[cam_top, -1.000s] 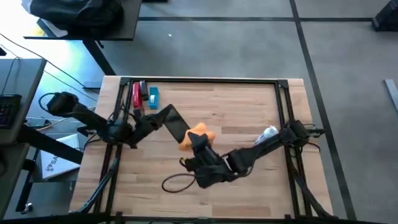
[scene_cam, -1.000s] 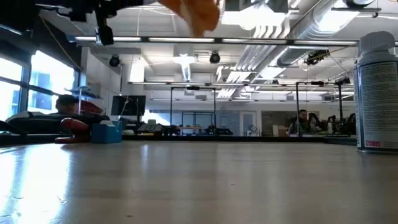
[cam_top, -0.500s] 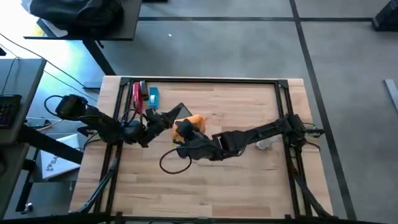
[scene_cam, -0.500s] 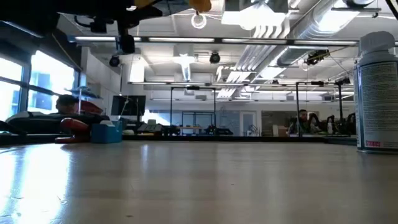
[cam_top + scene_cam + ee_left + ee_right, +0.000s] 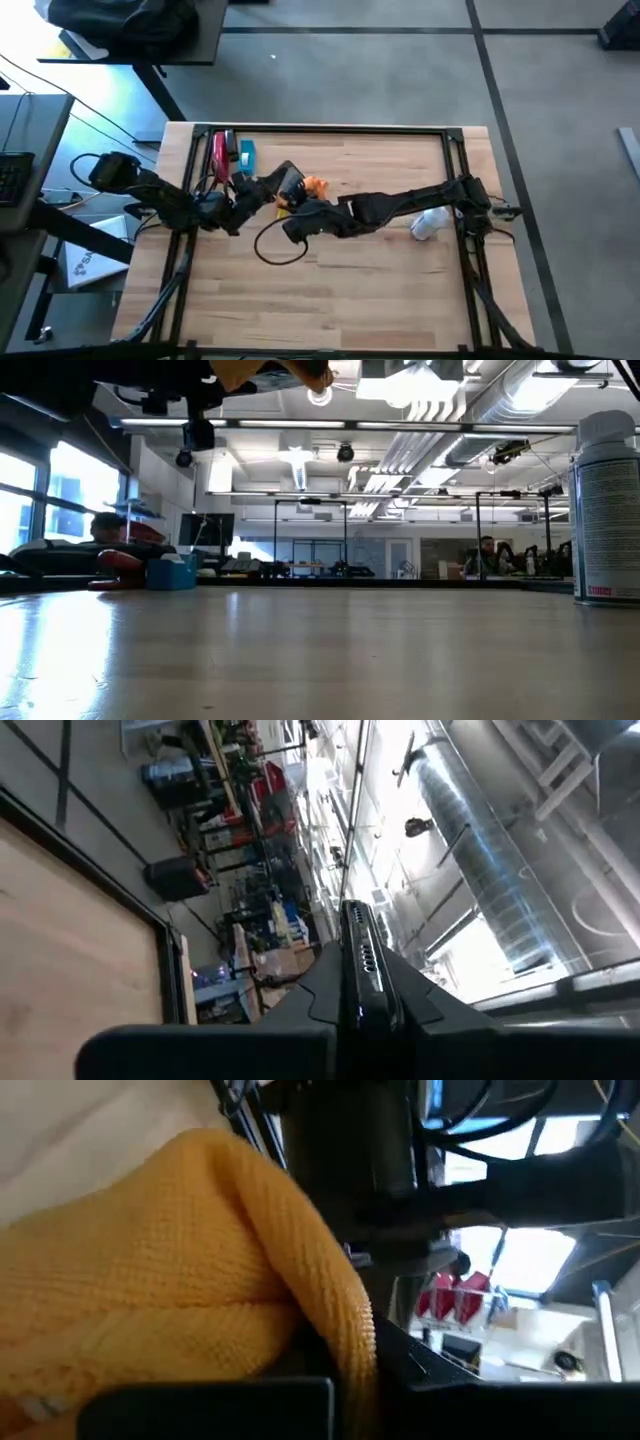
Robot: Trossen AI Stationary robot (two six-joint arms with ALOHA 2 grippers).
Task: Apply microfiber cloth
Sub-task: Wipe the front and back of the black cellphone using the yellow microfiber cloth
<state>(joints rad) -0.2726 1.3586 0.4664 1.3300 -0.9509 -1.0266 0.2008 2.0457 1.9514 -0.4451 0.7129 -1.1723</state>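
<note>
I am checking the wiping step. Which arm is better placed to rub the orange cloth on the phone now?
Probably the right: its hand holds the microfiber cloth against the phone. The left hand is busy holding that phone edge-on above the table.

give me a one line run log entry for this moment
left gripper: shut on phone | right gripper: shut on microfiber cloth | cloth at phone, both raised
</note>
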